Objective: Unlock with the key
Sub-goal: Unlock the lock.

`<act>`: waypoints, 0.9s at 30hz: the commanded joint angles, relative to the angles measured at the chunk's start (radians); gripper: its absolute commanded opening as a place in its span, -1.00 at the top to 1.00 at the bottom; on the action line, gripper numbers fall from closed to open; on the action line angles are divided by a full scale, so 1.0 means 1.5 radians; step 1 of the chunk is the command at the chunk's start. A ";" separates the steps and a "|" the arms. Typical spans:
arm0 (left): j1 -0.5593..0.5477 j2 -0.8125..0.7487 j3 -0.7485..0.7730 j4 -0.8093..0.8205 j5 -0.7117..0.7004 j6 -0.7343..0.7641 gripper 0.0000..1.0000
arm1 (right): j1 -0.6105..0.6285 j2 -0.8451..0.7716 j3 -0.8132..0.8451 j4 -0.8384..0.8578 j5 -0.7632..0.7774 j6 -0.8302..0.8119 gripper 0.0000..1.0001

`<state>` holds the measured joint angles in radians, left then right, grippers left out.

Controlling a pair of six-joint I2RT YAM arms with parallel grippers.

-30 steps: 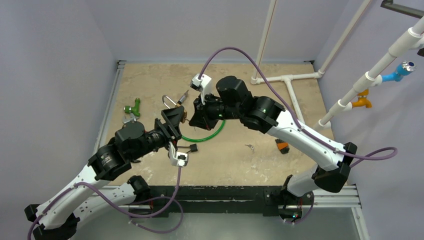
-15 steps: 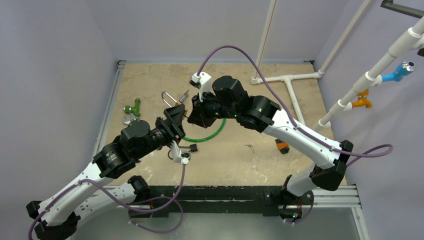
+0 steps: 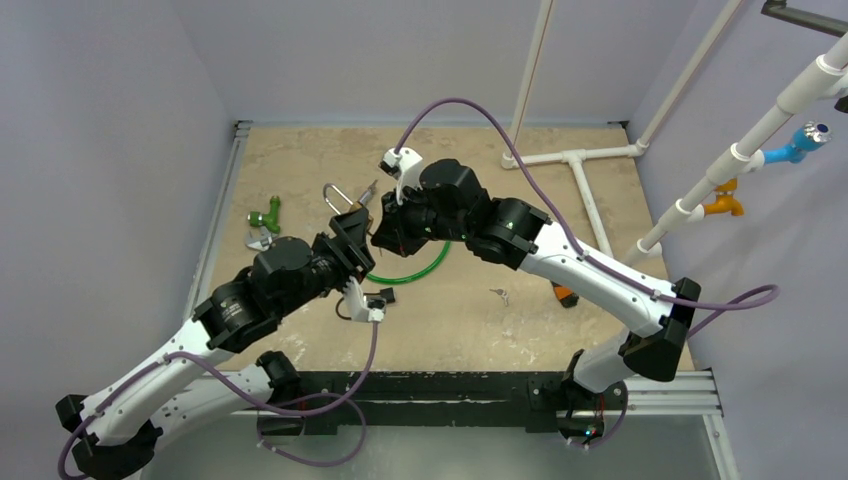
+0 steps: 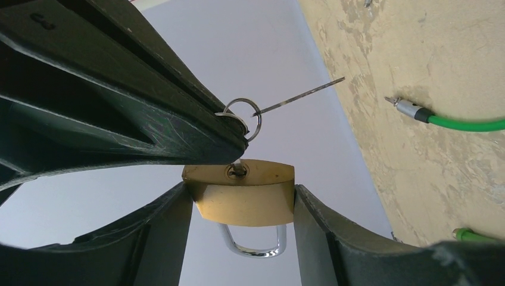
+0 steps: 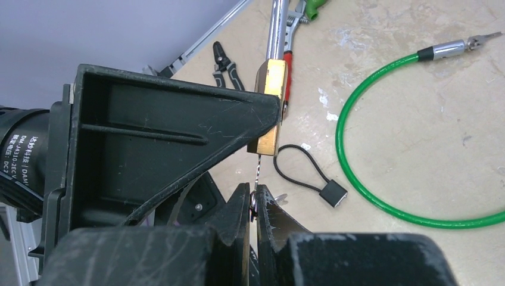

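Brass padlock [image 4: 244,202], its silver shackle [image 4: 253,247] seemingly closed, sits clamped in the half-open left gripper [image 4: 241,190]; the fully closed right gripper [image 5: 252,199] pinches the key [image 5: 258,173] inserted in it.

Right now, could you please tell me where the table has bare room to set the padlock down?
Bare: the table's far-left corner, beyond the green fitting, and the near strip between the loose keys and the front edge. Crowded: the middle, where the padlock and key are held near the green cable loop and black cable tie.
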<state>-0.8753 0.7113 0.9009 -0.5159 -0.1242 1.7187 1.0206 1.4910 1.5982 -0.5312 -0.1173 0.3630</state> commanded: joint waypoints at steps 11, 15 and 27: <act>-0.035 0.016 0.048 0.070 -0.061 -0.065 1.00 | 0.011 -0.018 -0.034 0.142 -0.014 0.036 1.00; -0.062 0.000 0.040 0.064 -0.059 -0.067 1.00 | 0.011 -0.021 -0.021 0.135 0.008 0.029 1.00; -0.113 0.033 0.077 0.107 -0.080 -0.060 1.00 | 0.013 -0.018 -0.047 0.198 0.066 0.041 1.00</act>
<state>-1.0050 0.7555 0.9367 -0.5262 -0.3138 1.6318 1.0298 1.4853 1.5459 -0.4194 -0.0658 0.4034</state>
